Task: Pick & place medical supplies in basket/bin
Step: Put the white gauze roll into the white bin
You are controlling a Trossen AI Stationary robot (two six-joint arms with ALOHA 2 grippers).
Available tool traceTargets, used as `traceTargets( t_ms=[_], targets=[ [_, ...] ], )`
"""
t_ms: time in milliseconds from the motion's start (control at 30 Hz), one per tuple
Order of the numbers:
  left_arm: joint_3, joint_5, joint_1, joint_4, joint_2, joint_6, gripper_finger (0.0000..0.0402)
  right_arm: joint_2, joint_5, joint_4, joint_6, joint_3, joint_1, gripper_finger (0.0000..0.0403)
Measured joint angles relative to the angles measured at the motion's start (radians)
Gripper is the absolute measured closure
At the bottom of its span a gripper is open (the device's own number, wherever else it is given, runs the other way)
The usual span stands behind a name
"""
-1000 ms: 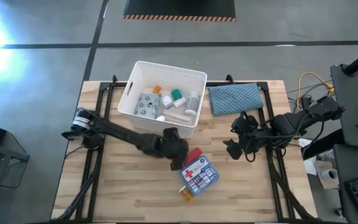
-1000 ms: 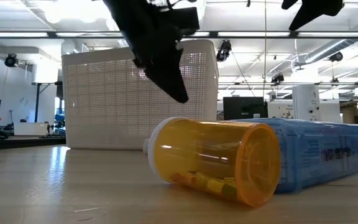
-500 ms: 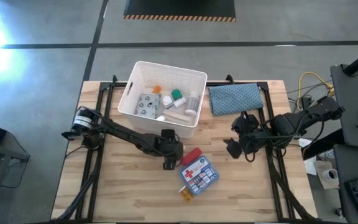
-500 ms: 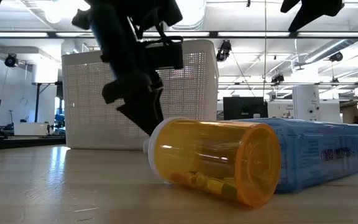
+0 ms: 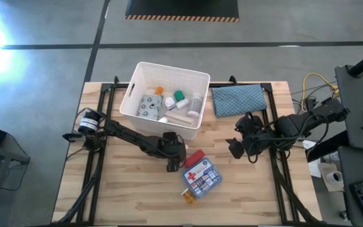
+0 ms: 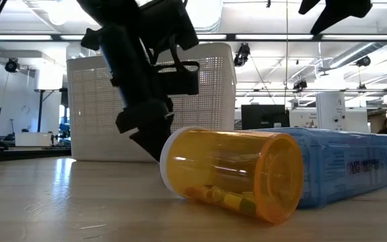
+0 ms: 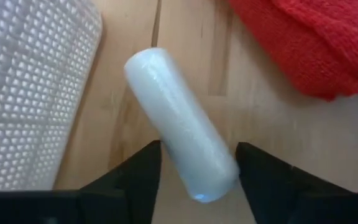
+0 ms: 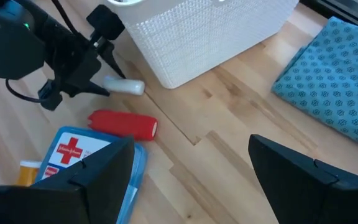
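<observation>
Basket [image 5: 145, 75], one large white perforated tub, sits at the far-middle of the wooden table [image 5: 118, 189], w/ several small supplies inside: a grey spotted pack, white bottles, a green-topped item, an orange-capped item; exact count can't be told.

One blue-grey patterned cloth [image 5: 238, 99] lies just right of the basket, apart from it.

Two dark arms. Left arm reaches from the table's left edge to the spot just in front of the basket; right arm waits at the right side, near the cloth.

One first-aid pouch [image 5: 201, 176], blue w/ red cross, lies in front of the basket, toward the near edge. One red tube [image 8: 124, 124] lies touching or just beside the pouch's far corner. One orange vial [image 6: 228, 171] lies on its side at the pouch's near end, small yellow bits inside.

One white roll [image 7: 180, 149], cylinder shape, lies on the wood btwn basket wall and red tube.

Left gripper [image 7: 197, 163]: fingers [image 7: 135, 180] part-open, one on each side of the roll's near end, straddling it; can't tell whether they press on it.

Right gripper [image 5: 237, 147]: fingers [image 8: 98, 177] spread wide, holding nothing, above bare wood.
</observation>
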Motion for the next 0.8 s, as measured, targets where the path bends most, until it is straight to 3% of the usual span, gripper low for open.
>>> traceTargets(
  t_ms=[367, 600, 667, 800],
  targets=[
    [0.003, -0.004, -0.019, -0.028, -0.031, -0.114, 0.0356, 0.000, 0.028, 0.002, 0.004, 0.000, 0.000, 0.0099],
    [0.161, -0.022, -0.151, -0.170, -0.174, -0.212, 0.0354, -0.001, 0.029, 0.003, -0.008, 0.000, 0.001, 0.0099],
    [0.218, -0.088, -0.203, -0.171, -0.228, -0.216, 0.0351, -0.001, 0.029, 0.004, -0.014, 0.000, 0.001, 0.0099],
    [0.320, -0.402, -0.250, -0.194, -0.295, -0.177, 0.0350, -0.001, 0.039, 0.008, -0.050, 0.000, 0.001, 0.0099]
  ],
)
